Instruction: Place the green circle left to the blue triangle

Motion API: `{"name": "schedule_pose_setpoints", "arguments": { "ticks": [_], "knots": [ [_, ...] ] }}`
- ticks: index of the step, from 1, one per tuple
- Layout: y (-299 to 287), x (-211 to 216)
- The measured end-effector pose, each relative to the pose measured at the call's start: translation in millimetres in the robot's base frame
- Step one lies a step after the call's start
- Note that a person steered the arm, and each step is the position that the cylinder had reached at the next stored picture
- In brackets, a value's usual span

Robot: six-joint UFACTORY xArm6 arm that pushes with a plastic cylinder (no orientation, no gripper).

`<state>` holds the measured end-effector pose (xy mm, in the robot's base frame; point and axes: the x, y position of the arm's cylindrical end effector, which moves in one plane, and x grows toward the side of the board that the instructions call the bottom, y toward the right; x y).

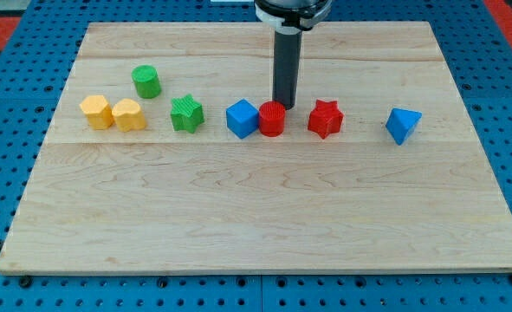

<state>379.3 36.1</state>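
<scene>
The pale wooden worktop (264, 217) has a wide bare stretch across its whole lower half, from about 4 o'clock round to 8 o'clock, and a clear band along the top edge too. All the blocks sit in a loose row across the middle. The green circle block (146, 81) stands at roughly 10 o'clock from the board's centre, apart from its neighbours, with open wood above it and to its left. The blue triangle block (403, 125) is far off at 3 o'clock, alone, with room on every side.

From left to right, the other blocks are a yellow hexagon-like block (96, 112) touching a second yellow block (128, 114) whose shape is hard to make out, then a green star block (186, 113), a blue cube block (242, 119) touching a red cylinder block (272, 119), and a red star block (325, 119).

There are no fingers here; the dark rod holds nothing. My tip (283, 106) rests just behind the red cylinder block, at its 12 o'clock. The arm's upper part is cut off by the top edge. No writing is readable.
</scene>
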Motion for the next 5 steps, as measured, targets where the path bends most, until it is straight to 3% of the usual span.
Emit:
{"name": "schedule_pose_setpoints", "arguments": {
  "ticks": [2, 3, 4, 5],
  "knots": [
    [-114, -45],
    [-174, -22],
    [-243, -35],
    [-266, -59]
  ]
}}
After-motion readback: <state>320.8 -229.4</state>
